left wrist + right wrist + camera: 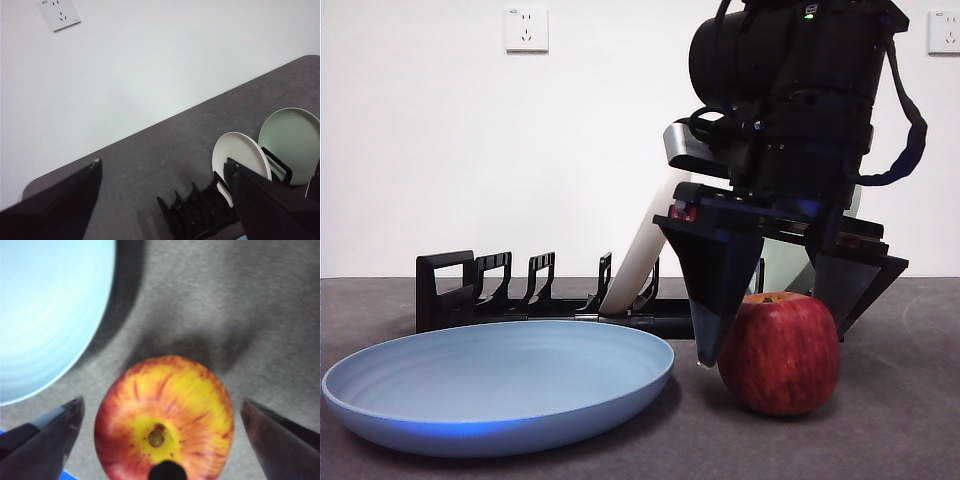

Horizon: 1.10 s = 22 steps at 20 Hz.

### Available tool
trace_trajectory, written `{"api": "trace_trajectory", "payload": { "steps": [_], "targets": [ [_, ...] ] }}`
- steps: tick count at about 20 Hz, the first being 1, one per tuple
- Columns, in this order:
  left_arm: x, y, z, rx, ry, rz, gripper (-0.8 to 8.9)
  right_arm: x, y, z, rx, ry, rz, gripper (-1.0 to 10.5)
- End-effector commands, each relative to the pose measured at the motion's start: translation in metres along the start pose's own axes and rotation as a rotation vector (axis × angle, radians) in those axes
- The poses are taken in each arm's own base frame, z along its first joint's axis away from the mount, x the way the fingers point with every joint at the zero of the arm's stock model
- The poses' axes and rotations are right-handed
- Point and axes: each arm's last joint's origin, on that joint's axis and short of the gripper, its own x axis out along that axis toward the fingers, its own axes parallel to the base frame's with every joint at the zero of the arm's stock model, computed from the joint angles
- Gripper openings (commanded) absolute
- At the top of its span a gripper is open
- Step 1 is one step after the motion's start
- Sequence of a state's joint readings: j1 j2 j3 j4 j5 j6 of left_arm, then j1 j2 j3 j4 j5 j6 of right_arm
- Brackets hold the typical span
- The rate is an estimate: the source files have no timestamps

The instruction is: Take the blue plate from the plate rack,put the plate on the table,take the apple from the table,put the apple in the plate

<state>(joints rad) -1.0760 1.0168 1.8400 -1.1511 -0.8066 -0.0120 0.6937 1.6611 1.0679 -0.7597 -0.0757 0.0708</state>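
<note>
The blue plate (500,385) lies flat on the table (910,430) at the front left, out of the plate rack (520,290). The dark-red apple (780,352) stands on the table just right of the plate. My right gripper (775,345) has come down over the apple with its jaws open, one on each side, not touching it. In the right wrist view the apple (165,415) sits between the open jaws of the right gripper (160,405), stem dip up, with the blue plate (45,310) beside it. My left gripper (162,162) is open, empty and high above the rack (200,215).
A cream-white plate (645,245) leans in the rack, and a pale green plate (790,255) stands behind my right arm. Both show in the left wrist view, cream-white (237,157) and green (292,142). Wall sockets (526,29) are on the white back wall.
</note>
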Motion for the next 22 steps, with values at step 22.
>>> {"api": "trace_trajectory", "payload": {
  "steps": [22],
  "targets": [
    [0.0,0.002,-0.005,0.019,0.03,0.059,4.09,-0.048,0.092,0.062,-0.223,-0.312,0.164,-0.1]
  ]
}}
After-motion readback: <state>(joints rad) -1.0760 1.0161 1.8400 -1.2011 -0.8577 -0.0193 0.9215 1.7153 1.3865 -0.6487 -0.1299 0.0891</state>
